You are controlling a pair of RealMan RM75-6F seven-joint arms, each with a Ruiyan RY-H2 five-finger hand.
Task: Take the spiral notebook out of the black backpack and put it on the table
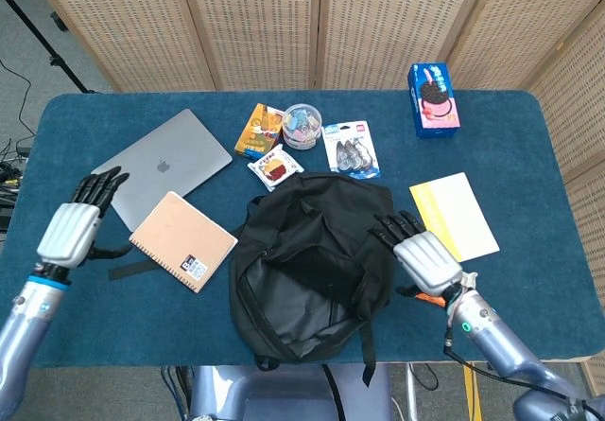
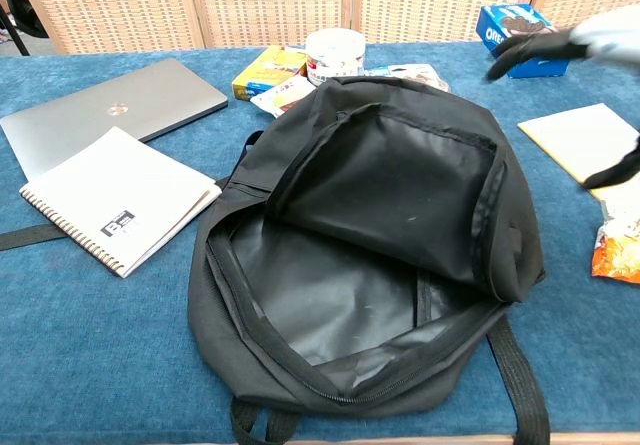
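Both hands are empty with fingers spread. Left hand (image 1: 68,230) hovers at the left edge of the head view, just left of the spiral notebook (image 1: 182,241); right hand (image 1: 424,255) sits at the right rim of the black backpack (image 1: 307,270), off the fabric as far as I can tell. In the chest view the right hand is a blur at the upper right.

Notebook lies partly on the laptop's edge, partly on the blue table (image 1: 529,147), cover up, spiral along its lower-left edge, left of centre. It sits with the bag on its right, partly over the backpack strap (image 1: 121,270). Bag gapes open, interior looks empty.

Judgement: placement is done, only the retreat is left. To do it cleanly:
- lift the left hand straight up before swinging out, so the fingers don't drag the cover or snag the strap
- keep clear of the laptop corner
- pull the right hand away from the zipper rim, avoiding the yellow pad (image 1: 453,217) and snack packet (image 1: 460,283)
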